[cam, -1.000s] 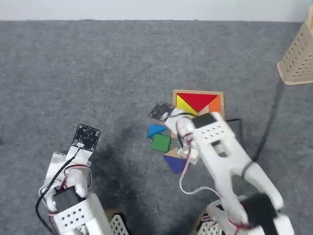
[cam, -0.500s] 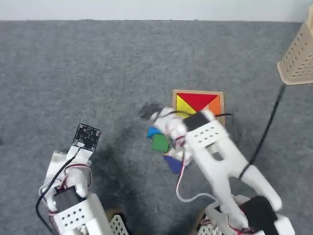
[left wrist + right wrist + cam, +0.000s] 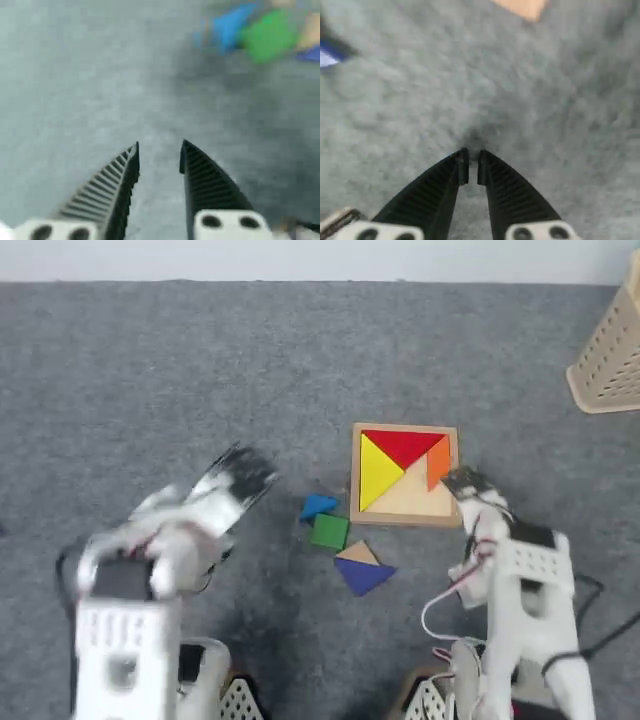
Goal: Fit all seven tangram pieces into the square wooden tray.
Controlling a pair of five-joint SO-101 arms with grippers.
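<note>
You have the square wooden tray point(image 3: 354, 480) right of centre on the grey carpet point(image 3: 200, 360), partly filled. A red triangle point(image 3: 405, 445) lies along its far edge, a yellow triangle point(image 3: 377, 472) along its left edge, and an orange piece point(image 3: 438, 462) at its right. The near right part is bare wood. Four pieces lie loose just left of and nearer than the tray: a blue piece point(image 3: 318, 506), a green square point(image 3: 329, 531), a tan triangle point(image 3: 357, 553) and a dark blue triangle point(image 3: 363, 575) touching it. Your left gripper point(image 3: 159, 147) is over carpet left of the blue piece, fingers parted, holding nothing. Your right gripper point(image 3: 471, 152) is near the tray's right side, fingers almost together, empty.
</note>
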